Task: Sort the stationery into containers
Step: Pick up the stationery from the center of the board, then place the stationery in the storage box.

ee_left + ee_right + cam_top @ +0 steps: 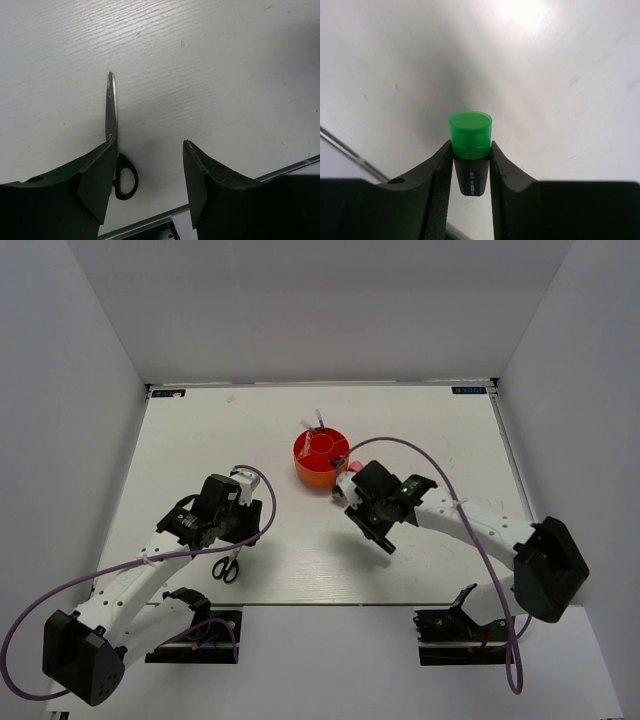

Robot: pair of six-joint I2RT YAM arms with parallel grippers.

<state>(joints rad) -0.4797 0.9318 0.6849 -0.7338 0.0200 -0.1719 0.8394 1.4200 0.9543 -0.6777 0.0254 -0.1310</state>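
Observation:
My right gripper [471,145] is shut on the green highlighter [470,134], green cap outward, and holds it above the bare table; in the top view it [372,526] hangs right of and nearer than the orange tub [303,462]. My left gripper [147,146] is open and empty, low over the table. The black-handled scissors [112,115] lie closed beside its left finger, handle [125,178] partly under it. In the top view the scissors [228,566] lie near the front edge, just below my left gripper [238,537]. A thin white pen [318,421] stands in the tub.
A small pink item [352,468] lies against the tub's right side, next to my right wrist. The table's front edge [150,225] runs just in front of the scissors' handle. White walls enclose the table on the left, back and right.

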